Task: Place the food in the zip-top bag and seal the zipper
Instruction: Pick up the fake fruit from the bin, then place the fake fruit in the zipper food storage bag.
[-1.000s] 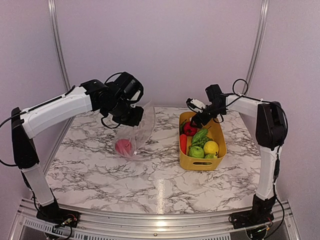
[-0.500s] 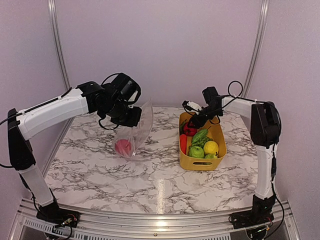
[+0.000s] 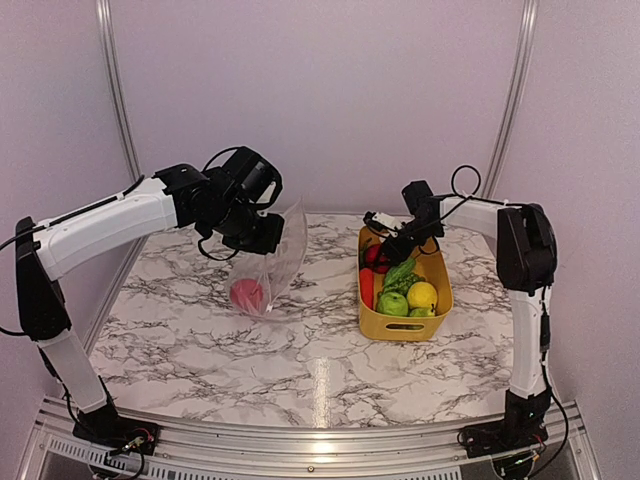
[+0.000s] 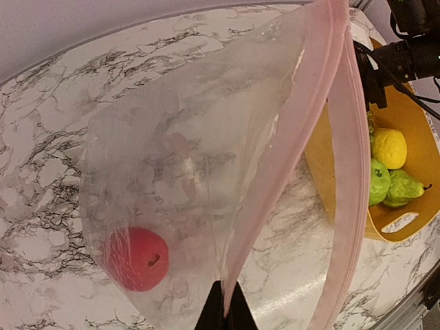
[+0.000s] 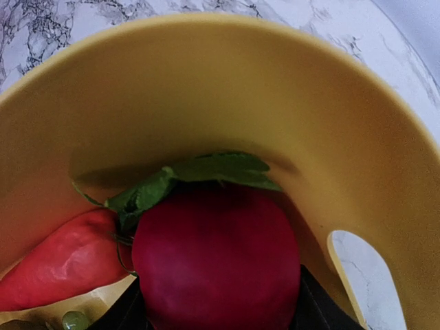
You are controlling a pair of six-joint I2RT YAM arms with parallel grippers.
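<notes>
Left gripper (image 3: 257, 237) pinched shut on the raised mouth of the zip-top bag (image 3: 280, 262), one red apple (image 3: 247, 293) inside; right gripper (image 3: 380, 247) low in the yellow basket (image 3: 400, 332); left wrist: zipper (image 4: 344, 172) gapes towards the basket; right wrist: jaws clasp a dark red fruit (image 5: 216, 254); lift straight up, clearing the leaves (image 5: 206, 172), before crossing.

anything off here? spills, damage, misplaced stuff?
Nothing stands out. The left hand pinches the mouth of the clear plastic zip-top bag, one red round toy fruit inside. The right hand grips a dark red toy fruit in the yellow plastic basket. Nothing spilled on the marble table.
</notes>
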